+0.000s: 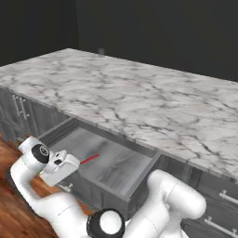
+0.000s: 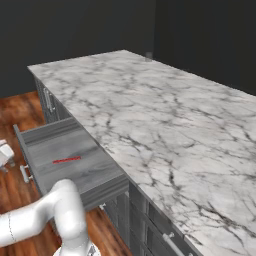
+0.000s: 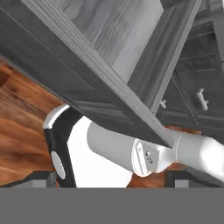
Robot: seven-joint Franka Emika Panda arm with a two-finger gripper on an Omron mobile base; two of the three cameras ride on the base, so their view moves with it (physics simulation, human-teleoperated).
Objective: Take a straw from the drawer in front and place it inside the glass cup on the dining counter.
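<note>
Plainly the straw [image 1: 89, 159] is a featherweight: a thin, stiff red stick, likely smooth and prone to roll or skate on a flat floor, and easy to flick away with a clumsy touch. My judgement is that the best hold is across its middle, jaws set square to its length, closing gently so it neither bends nor squirts out. It lies flat on the pale floor of the drawer [image 1: 135, 179], which stands pulled out from under the marble worktop [image 1: 139, 102], and nothing else shows in the drawer beside it. In the left base view the end effector [image 1: 62, 160] hangs outside the drawer's front wall, with the straw near it at about 3 o'clock, apart from it and untouched. Its fingers stand spread wide and hold nothing. In the hand view the drawer's dark front panel and side wall run across the upper half. The glass cup [image 1: 101, 52] shows as a faint small shape far off at the worktop's far edge, toward 12 o'clock
</note>
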